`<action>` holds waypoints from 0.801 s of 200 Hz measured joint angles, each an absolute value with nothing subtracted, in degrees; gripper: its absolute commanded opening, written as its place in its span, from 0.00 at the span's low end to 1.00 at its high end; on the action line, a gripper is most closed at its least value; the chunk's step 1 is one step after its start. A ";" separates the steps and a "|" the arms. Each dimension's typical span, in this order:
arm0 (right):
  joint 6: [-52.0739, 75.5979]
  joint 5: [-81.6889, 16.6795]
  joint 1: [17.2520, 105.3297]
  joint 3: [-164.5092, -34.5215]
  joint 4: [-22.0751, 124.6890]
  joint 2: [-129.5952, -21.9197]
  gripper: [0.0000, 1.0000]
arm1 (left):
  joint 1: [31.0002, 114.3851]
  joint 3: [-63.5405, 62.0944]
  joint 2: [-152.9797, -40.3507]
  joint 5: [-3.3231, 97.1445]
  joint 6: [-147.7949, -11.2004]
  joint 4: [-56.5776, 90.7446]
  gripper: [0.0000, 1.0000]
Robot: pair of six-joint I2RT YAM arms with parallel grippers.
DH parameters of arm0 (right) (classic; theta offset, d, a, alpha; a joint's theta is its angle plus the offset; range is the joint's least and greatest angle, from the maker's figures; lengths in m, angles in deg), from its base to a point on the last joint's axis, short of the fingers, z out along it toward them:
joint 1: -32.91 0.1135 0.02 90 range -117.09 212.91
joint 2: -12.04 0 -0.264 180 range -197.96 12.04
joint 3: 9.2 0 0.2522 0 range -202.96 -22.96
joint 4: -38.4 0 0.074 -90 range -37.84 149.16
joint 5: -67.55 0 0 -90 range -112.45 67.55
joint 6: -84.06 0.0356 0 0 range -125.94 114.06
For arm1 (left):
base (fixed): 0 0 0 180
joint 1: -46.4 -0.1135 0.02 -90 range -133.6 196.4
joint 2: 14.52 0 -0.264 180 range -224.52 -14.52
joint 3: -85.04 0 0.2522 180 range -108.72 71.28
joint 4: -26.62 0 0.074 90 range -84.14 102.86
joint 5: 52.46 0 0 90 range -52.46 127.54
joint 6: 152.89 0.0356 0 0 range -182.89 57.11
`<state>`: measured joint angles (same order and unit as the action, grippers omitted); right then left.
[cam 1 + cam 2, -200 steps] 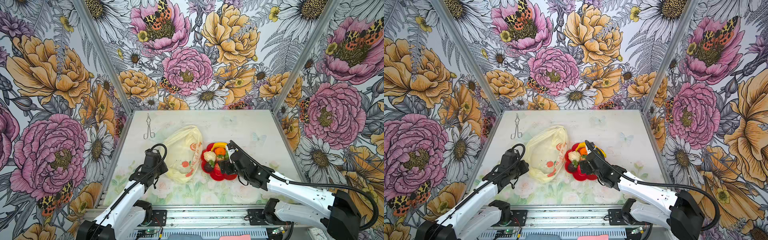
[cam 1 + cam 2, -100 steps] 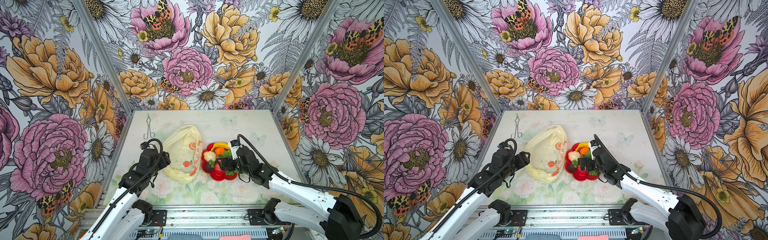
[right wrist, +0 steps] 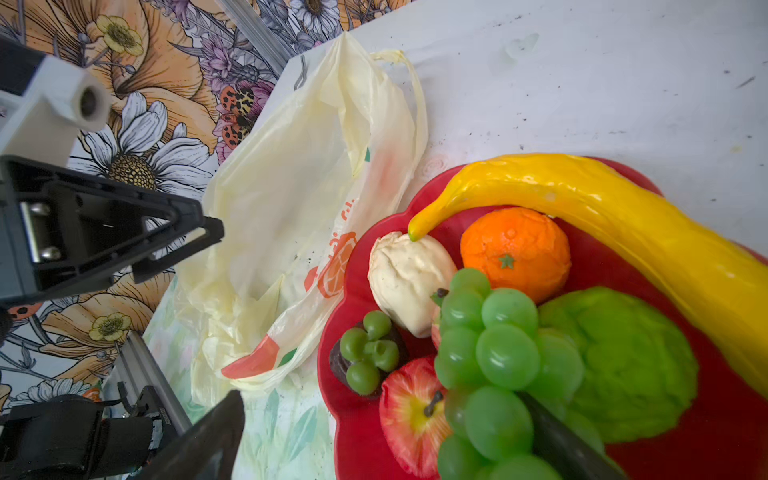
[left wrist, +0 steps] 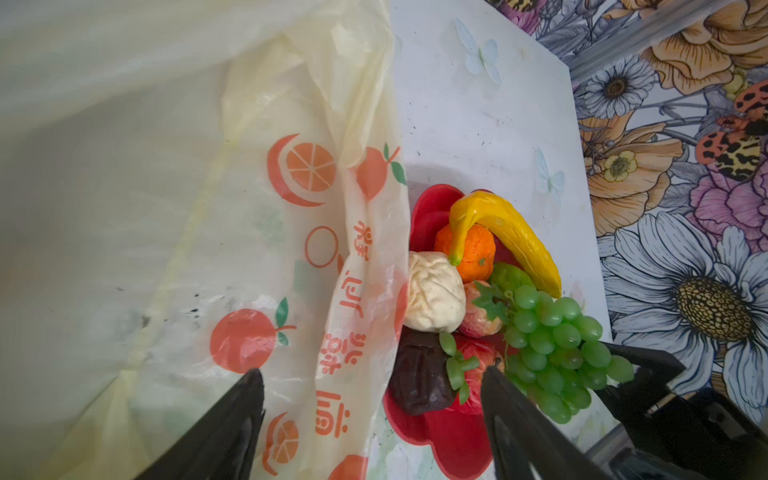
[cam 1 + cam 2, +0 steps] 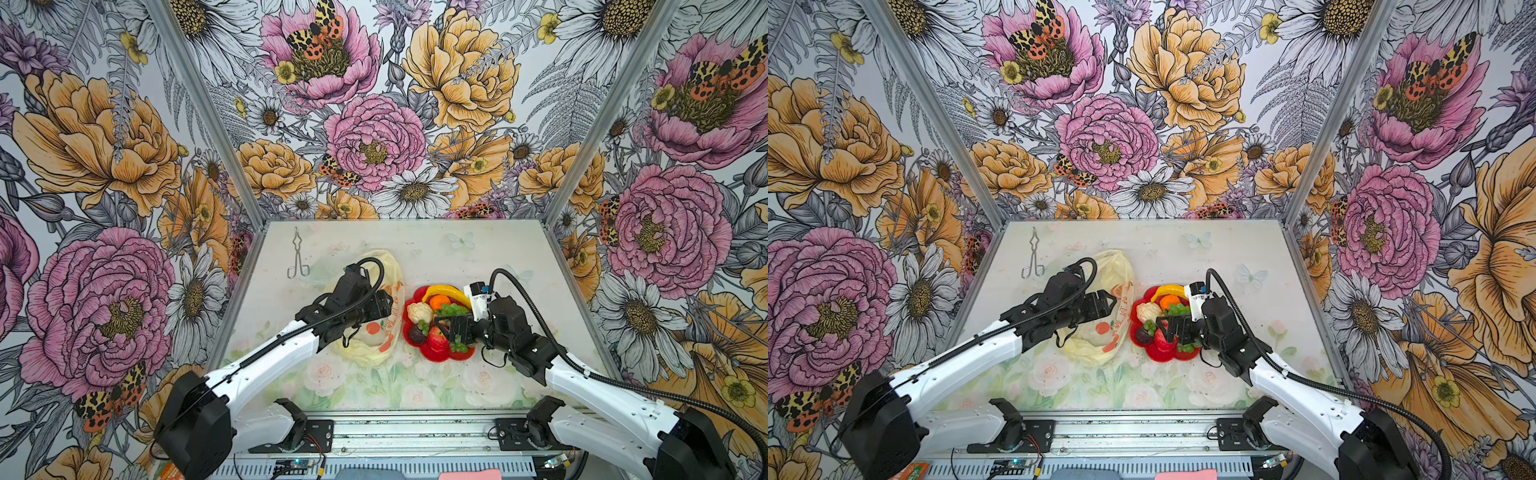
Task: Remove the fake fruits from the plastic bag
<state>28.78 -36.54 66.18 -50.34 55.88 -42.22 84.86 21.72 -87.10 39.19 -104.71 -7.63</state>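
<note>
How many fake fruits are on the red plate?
8: banana at the back, orange beside it, cream piece by the bag, grapes in the middle, green fruit beside them, apple and dark brown one in front, a pinkish one half hidden. Others may be hidden.

Crinkly film, glossy moulded plastic
The plastic bag [image 3: 307,174] is thin, translucent, creased film; the fake fruits [image 3: 515,253] and red plate [image 3: 345,291] look smooth and shiny.

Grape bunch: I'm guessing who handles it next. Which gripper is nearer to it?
Right. The right gripper hangs open right over the grape bunch on the red plate; the left gripper is open above the plastic bag, beside the plate.
</note>
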 measured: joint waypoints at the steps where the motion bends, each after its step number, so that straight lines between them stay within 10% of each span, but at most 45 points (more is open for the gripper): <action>1: 28.78 -36.58 66.21 -50.32 55.88 -42.19 1.00 | 85.08 21.30 -87.67 39.45 -104.78 -7.28 0.82; 160: 24.08 -34.29 68.65 -47.67 54.46 -40.95 0.99 | 94.94 -11.77 -122.64 49.13 -104.45 -11.45 0.71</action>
